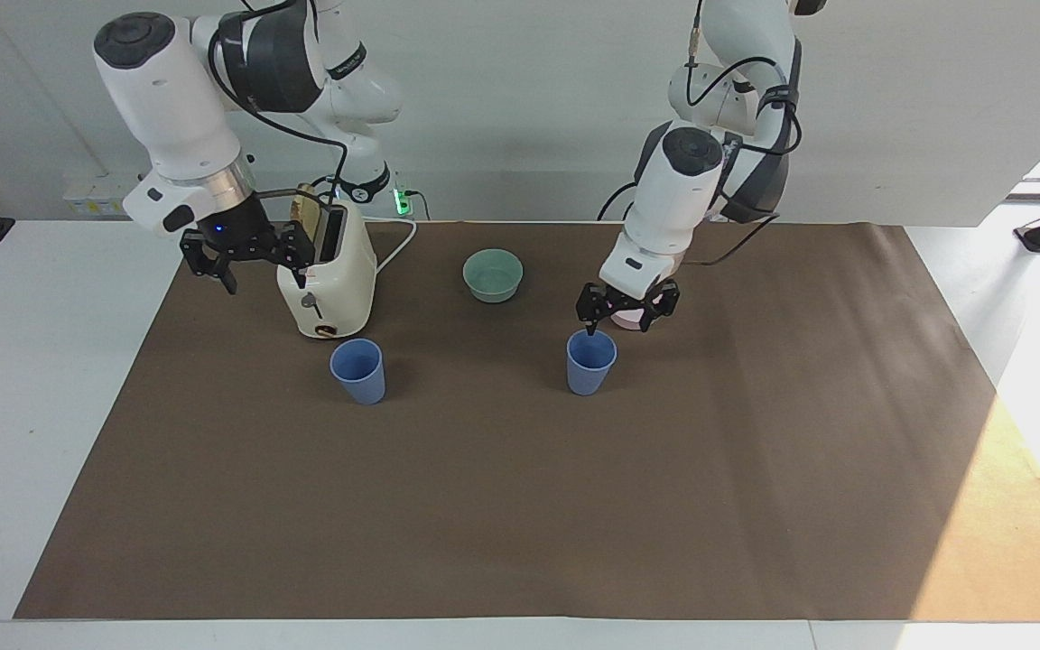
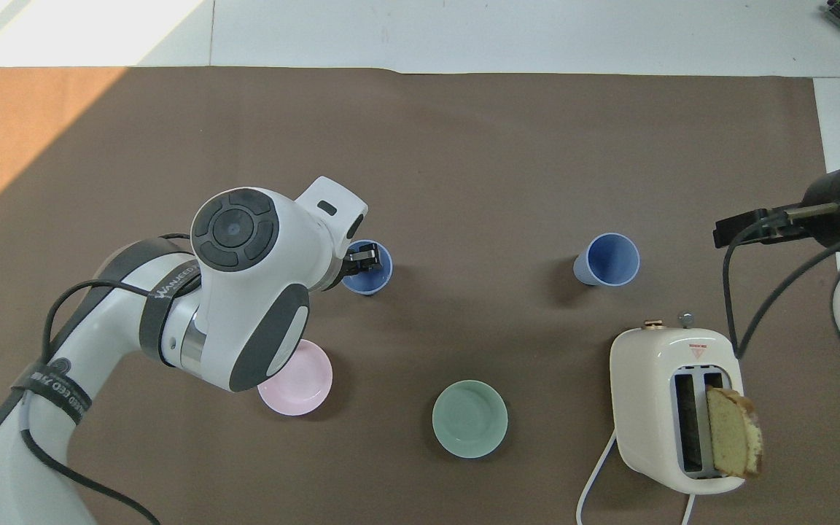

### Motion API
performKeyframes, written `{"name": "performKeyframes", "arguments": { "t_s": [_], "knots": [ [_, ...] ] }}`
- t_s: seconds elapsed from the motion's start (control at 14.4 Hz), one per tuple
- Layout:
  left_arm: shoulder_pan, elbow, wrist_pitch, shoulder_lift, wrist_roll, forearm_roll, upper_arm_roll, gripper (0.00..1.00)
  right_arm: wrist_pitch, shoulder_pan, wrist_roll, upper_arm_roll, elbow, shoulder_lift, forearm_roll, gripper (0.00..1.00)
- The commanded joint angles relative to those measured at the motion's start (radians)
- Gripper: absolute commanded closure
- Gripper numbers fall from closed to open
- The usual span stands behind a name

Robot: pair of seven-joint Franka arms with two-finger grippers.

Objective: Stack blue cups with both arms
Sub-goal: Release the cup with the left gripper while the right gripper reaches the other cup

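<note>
One blue cup (image 1: pixel 591 362) (image 2: pixel 370 268) stands upright on the brown mat, toward the left arm's end. My left gripper (image 1: pixel 626 316) hangs just above its rim, open, holding nothing; one fingertip (image 2: pixel 364 257) shows over the cup's edge in the overhead view, the rest hidden under the wrist. The other blue cup (image 1: pixel 358 370) (image 2: pixel 607 259) stands alone on the mat, farther from the robots than the toaster. My right gripper (image 1: pixel 260 269) hovers open and empty beside the toaster, over the mat's edge.
A cream toaster (image 1: pixel 326 289) (image 2: pixel 671 408) with a bread slice (image 2: pixel 733 437) in one slot stands near the right arm. A teal bowl (image 1: pixel 493 275) (image 2: pixel 469 418) and a pink bowl (image 2: pixel 300 379) sit nearer to the robots than the cups.
</note>
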Motion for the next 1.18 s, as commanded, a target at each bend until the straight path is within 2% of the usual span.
{"name": "performKeyframes", "arguments": {
  "t_s": [0.0,0.28,0.49,0.9,1.11],
  "knots": [
    [0.081,-0.006,-0.072,-0.077,0.111,0.000,0.004,0.00,0.061,0.008,0.021,0.006,-0.048,0.056,0.020,0.00],
    [0.253,0.045,-0.112,-0.084,0.362,0.015,0.002,0.00,0.250,0.051,0.056,0.004,-0.152,0.080,0.020,0.00],
    [0.342,0.080,-0.112,-0.083,0.507,0.051,0.002,0.00,0.277,0.054,0.061,0.004,-0.157,0.149,0.020,0.00],
    [0.448,0.142,-0.122,-0.081,0.631,0.087,0.002,0.00,0.314,0.045,0.061,0.004,-0.182,0.168,0.020,0.00],
    [0.473,0.200,-0.210,-0.080,0.671,0.127,0.004,0.00,0.320,0.042,0.041,0.004,-0.186,0.183,0.018,0.00]
  ]
}}
